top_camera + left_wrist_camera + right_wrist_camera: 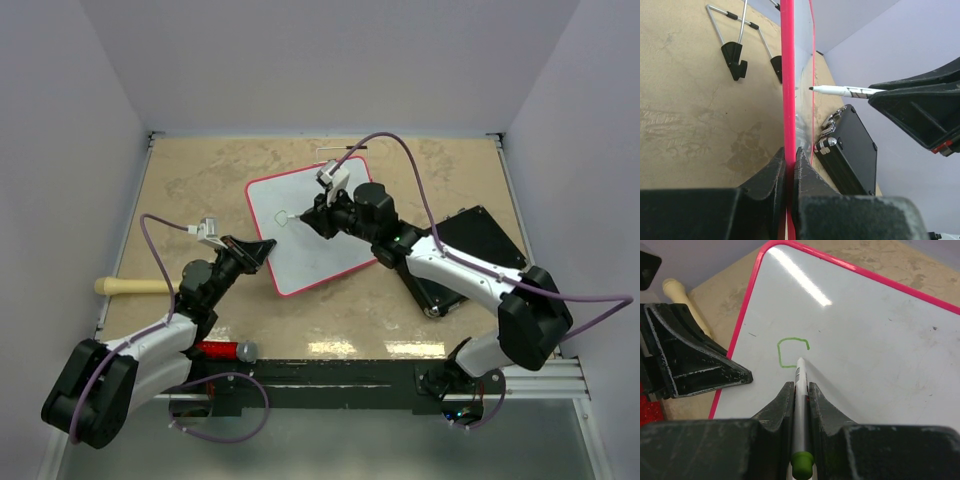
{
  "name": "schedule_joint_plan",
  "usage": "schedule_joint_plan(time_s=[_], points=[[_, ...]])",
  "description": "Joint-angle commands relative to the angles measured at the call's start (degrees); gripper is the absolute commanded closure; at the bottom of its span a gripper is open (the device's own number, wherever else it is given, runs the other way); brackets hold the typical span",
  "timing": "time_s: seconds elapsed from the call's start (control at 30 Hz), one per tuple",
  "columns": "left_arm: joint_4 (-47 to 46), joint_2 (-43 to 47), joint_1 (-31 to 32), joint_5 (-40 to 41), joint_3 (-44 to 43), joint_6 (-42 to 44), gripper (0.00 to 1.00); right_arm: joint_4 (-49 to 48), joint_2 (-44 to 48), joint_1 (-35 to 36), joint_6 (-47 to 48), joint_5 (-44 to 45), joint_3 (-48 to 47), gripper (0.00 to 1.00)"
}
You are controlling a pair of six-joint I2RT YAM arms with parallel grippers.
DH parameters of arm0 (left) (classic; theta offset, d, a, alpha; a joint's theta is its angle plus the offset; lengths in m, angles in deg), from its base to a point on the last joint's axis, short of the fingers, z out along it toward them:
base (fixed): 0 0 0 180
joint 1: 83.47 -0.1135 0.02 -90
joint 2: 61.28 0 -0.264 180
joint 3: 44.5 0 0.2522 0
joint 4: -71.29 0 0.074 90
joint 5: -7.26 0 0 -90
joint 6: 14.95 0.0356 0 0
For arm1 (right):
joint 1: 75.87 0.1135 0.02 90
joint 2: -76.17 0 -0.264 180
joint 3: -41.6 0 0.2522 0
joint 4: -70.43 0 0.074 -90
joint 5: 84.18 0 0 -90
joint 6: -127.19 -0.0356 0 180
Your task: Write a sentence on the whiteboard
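Tan tabletop below, pale walls all round. My right gripper is clamped tight on the marker, its tip at the end of a green stroke and touching the whiteboard, I think, though the angle makes that hard to call. The left gripper pinches the board's red rim mid-table. Light pressure and short strokes are the way. Plenty of bare white lies away from the pinched edge, but that rim sits close.
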Motion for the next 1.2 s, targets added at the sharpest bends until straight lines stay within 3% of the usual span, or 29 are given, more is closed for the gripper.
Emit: schedule_joint_plan(time_s=[0.0,0.27,0.73,1.17], points=[[1.4,1.0,0.3,-2.3,0.5,7.6,1.00,2.3,4.9,-2.3,2.3,-8.1,-4.1,1.00],[2.4,1.9,0.3,-2.2,0.7,8.4,1.00,2.5,6.1,-6.3,8.6,-20.2,-0.9,1.00],[2.1,0.6,0.3,-2.1,0.5,8.9,1.00,7.5,-1.5,-6.9,11.9,-23.8,-8.3,1.00],[2.2,-0.3,0.3,-2.4,-0.4,9.0,1.00,6.4,-3.6,-6.7,11.5,-18.6,-8.5,1.00]])
